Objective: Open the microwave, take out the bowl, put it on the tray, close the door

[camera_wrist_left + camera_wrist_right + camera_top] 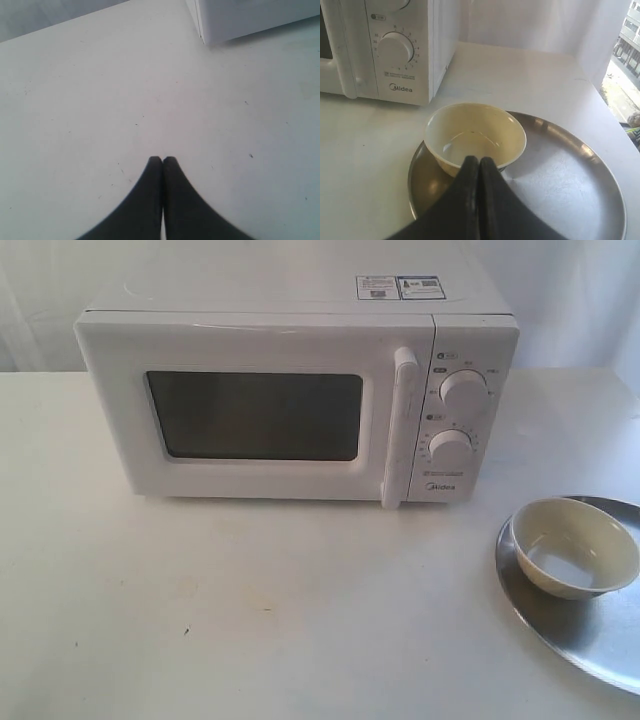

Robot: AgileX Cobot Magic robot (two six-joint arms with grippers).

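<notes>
The white microwave (290, 390) stands at the back of the table with its door (250, 410) closed flush and the white bar handle (398, 428) upright. The cream bowl (573, 546) sits upright on the silver tray (590, 635) at the right edge. In the right wrist view the bowl (475, 135) rests on the tray (560, 185), and my right gripper (479, 161) hangs shut and empty just in front of its rim. My left gripper (162, 160) is shut and empty above bare table, a corner of the microwave (240, 17) beyond it. Neither gripper shows in the exterior view.
Two round dials (463, 390) sit right of the handle, and stickers (400, 287) lie on the microwave's top. The white table (250, 610) stretches in front of the microwave. White curtain hangs behind. The table's far right edge (612, 115) borders a window.
</notes>
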